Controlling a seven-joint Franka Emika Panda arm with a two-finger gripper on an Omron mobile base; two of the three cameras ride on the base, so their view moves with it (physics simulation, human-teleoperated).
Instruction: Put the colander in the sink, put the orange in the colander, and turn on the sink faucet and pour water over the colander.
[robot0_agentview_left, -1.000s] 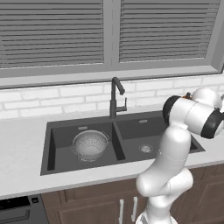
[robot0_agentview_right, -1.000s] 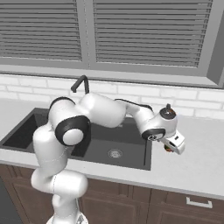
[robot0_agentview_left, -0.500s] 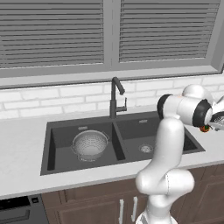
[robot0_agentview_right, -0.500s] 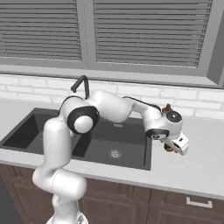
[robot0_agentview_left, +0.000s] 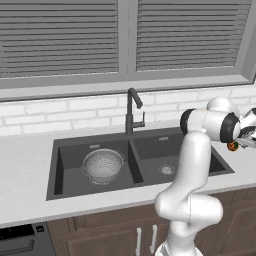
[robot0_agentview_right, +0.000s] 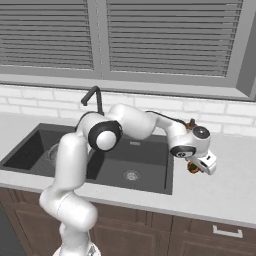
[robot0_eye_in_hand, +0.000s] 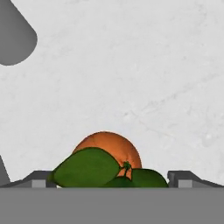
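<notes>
The orange (robot0_eye_in_hand: 108, 148), with green leaves at its stem, lies on the pale counter right of the sink (robot0_agentview_left: 220, 169). My gripper (robot0_eye_in_hand: 111, 178) is open, and its two dark fingertips (robot0_eye_in_hand: 41, 177) stand on either side of the fruit without touching it. In the base views the gripper (robot0_agentview_right: 199, 167) hangs low over the orange (robot0_agentview_right: 192, 168), at the right edge of the left base view (robot0_agentview_left: 246, 142), where the orange (robot0_agentview_left: 232, 146) peeks out beside it. The colander (robot0_agentview_left: 103, 165) sits upright in the left basin. The sink faucet (robot0_agentview_left: 131, 112) rises behind the divider, and no water runs.
The right basin (robot0_agentview_left: 167, 157) holds just its round drain. A white brick backsplash (robot0_agentview_left: 75, 112) and a window with shut blinds run behind the counter. The counter's front edge (robot0_agentview_right: 210, 212) lies well in front of the orange, with brown cabinets below.
The hand has stayed at the orange with its jaws wide. The arm's elbow and upper links have swung a little. Colander and orange have not moved.
</notes>
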